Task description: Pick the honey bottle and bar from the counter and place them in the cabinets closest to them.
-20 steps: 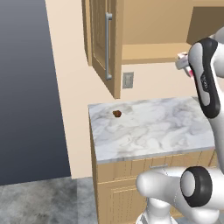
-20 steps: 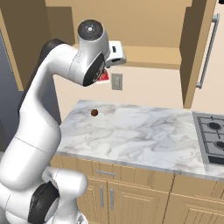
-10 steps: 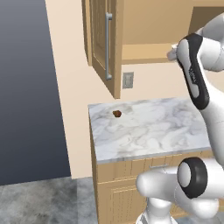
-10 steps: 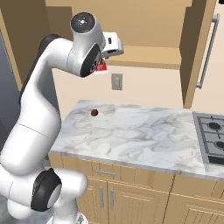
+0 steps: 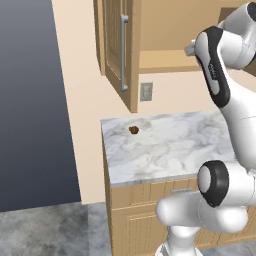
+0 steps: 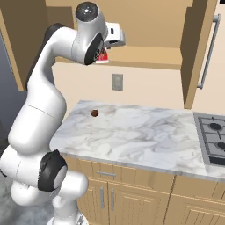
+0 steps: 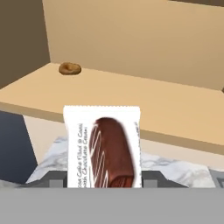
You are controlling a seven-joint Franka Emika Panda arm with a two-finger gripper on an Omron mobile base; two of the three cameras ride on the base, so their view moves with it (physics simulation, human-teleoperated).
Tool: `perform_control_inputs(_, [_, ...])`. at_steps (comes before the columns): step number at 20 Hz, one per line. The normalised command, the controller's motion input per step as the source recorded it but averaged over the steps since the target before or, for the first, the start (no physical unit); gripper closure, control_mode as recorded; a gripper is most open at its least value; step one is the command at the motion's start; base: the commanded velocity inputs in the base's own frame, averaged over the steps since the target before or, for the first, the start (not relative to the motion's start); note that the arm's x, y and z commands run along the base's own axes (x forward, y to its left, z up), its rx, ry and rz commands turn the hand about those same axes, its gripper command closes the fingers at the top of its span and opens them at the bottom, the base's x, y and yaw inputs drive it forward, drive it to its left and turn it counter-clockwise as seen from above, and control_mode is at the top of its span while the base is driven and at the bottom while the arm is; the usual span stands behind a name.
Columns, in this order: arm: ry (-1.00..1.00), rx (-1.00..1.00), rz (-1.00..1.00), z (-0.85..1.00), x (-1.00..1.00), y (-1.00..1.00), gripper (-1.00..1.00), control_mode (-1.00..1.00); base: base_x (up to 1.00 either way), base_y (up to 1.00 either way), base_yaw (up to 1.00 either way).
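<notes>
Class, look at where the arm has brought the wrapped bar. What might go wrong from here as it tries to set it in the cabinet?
1. The gripper holds the bar by its bottom end only, so it may tilt or slip.
2. The bar sits level with the shelf edge; pushed forward without lifting, it could catch.
3. A small brown lump already lies on the shelf and could be knocked.

- Peach-beige painted wall [image 6: 149, 85] runs behind everything, with a small grey wall outlet [image 6: 116, 81] set in it.
- Big dark blue-grey panel [image 5: 30, 100] fills the left side.
- Grey mottled stone floor [image 5: 45, 232] below.
- Black gas stovetop [image 6: 213, 136] sits at the far right.
- Light wooden drawer units [image 6: 132, 193] along the bottom, lighting flat and even.
</notes>
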Motion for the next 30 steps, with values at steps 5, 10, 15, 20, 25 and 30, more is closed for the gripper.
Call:
perform_control_inputs(5, [-0.08, 0.04, 0.0, 0.0, 0.25, 0.0, 1.0, -1.0, 0.0, 0.0, 0.0])
perform_control_inputs(10, [-0.08, 0.01, 0.0, -0.02, 0.29, 0.0, 1.0, -1.0, 0.0, 0.0, 0.0])
perform_control_inputs(15, [-0.08, 0.01, 0.0, 0.0, 0.44, 0.0, 1.0, -1.0, 0.0, 0.0, 0.0])
perform_control_inputs(20, [-0.04, 0.0, 0.0, -0.02, 0.38, 0.0, 1.0, -1.0, 0.0, 0.0, 0.0])
perform_control_inputs(25, [-0.02, 0.0, 0.0, 0.0, 0.26, 0.0, 1.0, -1.0, 0.0, 0.0, 0.0])
perform_control_inputs(30, [-0.03, -0.01, 0.0, -0.04, 0.01, 0.0, 1.0, -1.0, 0.0, 0.0, 0.0])
